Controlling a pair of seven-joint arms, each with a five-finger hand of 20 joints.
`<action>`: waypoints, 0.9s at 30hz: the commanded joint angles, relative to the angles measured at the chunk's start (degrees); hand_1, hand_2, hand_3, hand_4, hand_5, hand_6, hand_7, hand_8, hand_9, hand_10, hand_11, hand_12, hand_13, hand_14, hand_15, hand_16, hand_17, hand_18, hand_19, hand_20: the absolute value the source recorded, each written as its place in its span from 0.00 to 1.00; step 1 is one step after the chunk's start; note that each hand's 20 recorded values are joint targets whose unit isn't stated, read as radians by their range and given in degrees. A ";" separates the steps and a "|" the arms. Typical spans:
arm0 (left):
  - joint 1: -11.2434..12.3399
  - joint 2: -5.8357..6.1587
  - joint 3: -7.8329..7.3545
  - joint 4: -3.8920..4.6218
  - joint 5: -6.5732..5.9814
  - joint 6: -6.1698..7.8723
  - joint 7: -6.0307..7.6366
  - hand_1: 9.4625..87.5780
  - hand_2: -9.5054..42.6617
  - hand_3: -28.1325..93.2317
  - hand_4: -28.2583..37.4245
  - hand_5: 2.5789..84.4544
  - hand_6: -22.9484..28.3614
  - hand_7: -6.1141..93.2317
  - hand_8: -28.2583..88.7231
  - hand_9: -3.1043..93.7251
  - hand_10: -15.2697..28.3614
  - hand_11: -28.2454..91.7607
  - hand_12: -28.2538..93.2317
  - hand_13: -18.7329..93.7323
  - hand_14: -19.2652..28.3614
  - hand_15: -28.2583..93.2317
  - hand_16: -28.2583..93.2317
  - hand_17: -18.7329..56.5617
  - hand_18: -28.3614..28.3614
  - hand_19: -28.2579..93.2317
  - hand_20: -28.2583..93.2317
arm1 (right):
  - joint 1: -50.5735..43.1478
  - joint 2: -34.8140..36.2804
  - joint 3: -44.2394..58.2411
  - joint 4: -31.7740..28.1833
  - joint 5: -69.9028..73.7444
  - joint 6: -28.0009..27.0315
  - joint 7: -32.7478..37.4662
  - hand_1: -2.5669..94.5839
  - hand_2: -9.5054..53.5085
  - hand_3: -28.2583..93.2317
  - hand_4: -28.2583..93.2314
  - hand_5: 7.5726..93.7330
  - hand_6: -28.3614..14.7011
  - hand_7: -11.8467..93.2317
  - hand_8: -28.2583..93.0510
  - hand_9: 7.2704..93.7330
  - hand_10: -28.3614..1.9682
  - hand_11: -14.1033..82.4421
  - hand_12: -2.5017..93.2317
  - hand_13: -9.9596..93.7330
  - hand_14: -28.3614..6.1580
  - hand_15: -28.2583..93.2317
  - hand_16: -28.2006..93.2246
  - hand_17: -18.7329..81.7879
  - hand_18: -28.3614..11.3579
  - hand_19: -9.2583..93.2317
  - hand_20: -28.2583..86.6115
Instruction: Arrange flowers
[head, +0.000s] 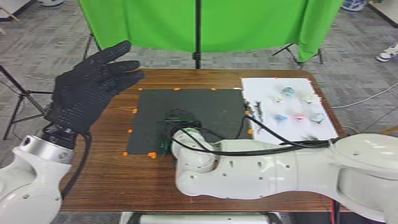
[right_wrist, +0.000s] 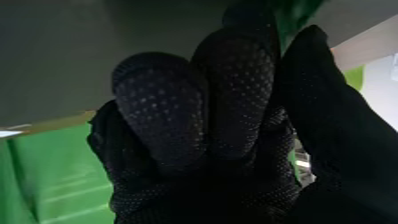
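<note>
Brown wooden table (head: 102, 185) with a black mat (head: 151, 107); small flowers (head: 299, 117) lie on a white sheet (head: 268, 134) to the right. Your right hand (right_wrist: 235, 95) is near something dark green (right_wrist: 298, 15); whether it grips, I cannot tell. Confirm hold before lifting gently.

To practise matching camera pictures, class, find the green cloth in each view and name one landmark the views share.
Head view: the green cloth hangs at the top, behind the brown table.
Right wrist view: it shows beside the right hand, past a brown strip.
Shared landmark: the right hand, large in the wrist view and over the dark mat in the head view.
</note>
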 joint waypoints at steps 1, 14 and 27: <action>0.40 -0.61 0.03 0.37 -0.23 -0.39 -0.56 0.16 0.30 0.87 0.06 0.38 0.61 0.23 0.15 0.36 0.84 0.44 0.32 0.37 1.00 0.59 0.17 0.10 1.00 0.70 0.25 | -0.02 -0.39 1.02 -1.02 0.98 -1.00 -1.09 0.46 0.14 0.76 0.00 1.00 0.72 0.27 0.13 1.00 0.62 0.63 0.19 0.97 0.58 0.72 0.41 0.73 0.18 1.00 0.59; 1.93 -0.66 -0.70 -0.01 -0.58 0.56 -0.99 0.17 0.30 0.87 0.06 0.38 0.61 0.23 0.15 0.36 0.84 0.44 0.32 0.37 1.00 0.59 0.17 0.10 1.00 0.70 0.25 | 3.11 -0.47 -2.37 -1.94 -3.47 3.70 -0.15 0.44 0.16 0.75 0.00 0.98 0.72 0.26 0.13 1.00 0.62 0.63 0.19 0.96 0.58 0.72 0.41 0.73 0.18 1.00 0.59; 17.00 -2.56 -10.99 -4.47 -0.70 5.52 2.49 0.17 0.31 0.87 0.06 0.38 0.61 0.23 0.15 0.36 0.84 0.44 0.32 0.37 1.00 0.59 0.17 0.10 1.00 0.70 0.25 | 4.69 8.39 4.66 -10.54 -7.51 3.14 -3.90 0.40 0.12 0.77 0.00 0.94 0.68 0.27 0.14 1.00 0.61 0.58 0.20 0.94 0.58 0.73 0.40 0.72 0.19 1.00 0.58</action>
